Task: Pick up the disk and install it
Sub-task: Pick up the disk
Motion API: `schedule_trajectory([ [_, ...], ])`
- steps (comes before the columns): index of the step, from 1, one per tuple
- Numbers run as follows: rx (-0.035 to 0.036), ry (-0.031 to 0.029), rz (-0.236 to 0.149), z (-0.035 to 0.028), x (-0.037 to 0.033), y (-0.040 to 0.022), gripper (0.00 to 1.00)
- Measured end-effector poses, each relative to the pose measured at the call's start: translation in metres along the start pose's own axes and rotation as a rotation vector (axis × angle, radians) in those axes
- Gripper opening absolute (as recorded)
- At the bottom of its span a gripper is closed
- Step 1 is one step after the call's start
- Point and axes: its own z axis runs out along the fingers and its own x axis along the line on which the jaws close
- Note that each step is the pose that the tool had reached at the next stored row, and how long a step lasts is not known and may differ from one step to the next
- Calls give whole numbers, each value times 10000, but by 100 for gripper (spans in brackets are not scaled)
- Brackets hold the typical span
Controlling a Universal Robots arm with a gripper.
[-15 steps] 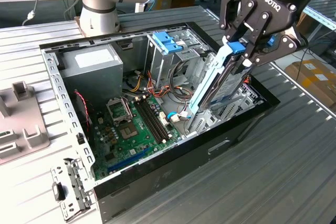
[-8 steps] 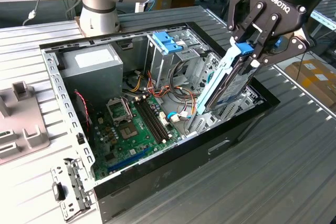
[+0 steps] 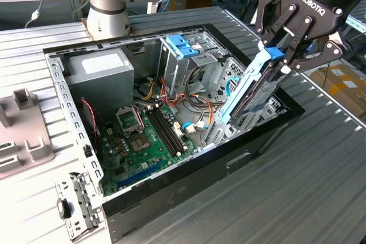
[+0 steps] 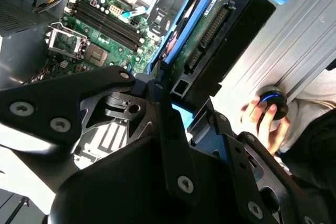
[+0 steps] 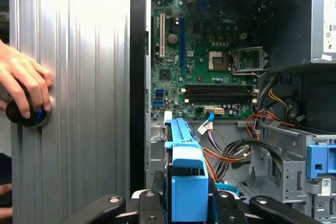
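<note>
The disk (image 3: 250,91), a grey drive in light-blue rails with a blue end tab (image 3: 275,53), stands steeply tilted over the open computer case (image 3: 189,167), near the exterior view's right wall. Its lower end reaches down among the metal bays. My gripper (image 3: 281,60) is shut on its upper end, just below the tab. In the second wrist view the disk (image 4: 220,40) rises from between my fingers (image 4: 167,109), connector side showing. In the first wrist view the disk's blue tab (image 5: 188,182) sits between the finger links (image 5: 226,203).
Inside the case lie the green motherboard (image 3: 143,135), a grey power supply (image 3: 100,72), loose cables (image 3: 191,104) and a tall metal cage with a blue latch (image 3: 182,45). A second arm's base (image 3: 108,10) stands behind. A person's hand (image 5: 23,85) rests on a round knob (image 5: 25,115) on the ribbed table.
</note>
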Motion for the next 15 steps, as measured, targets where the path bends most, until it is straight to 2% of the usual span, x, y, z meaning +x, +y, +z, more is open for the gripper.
schedule_trajectory([
  [12,-9,-4,1,1,22,-201,37],
  [13,-9,-36,1,0,22,-228,37],
  [15,-10,-63,1,-1,22,-251,37],
])
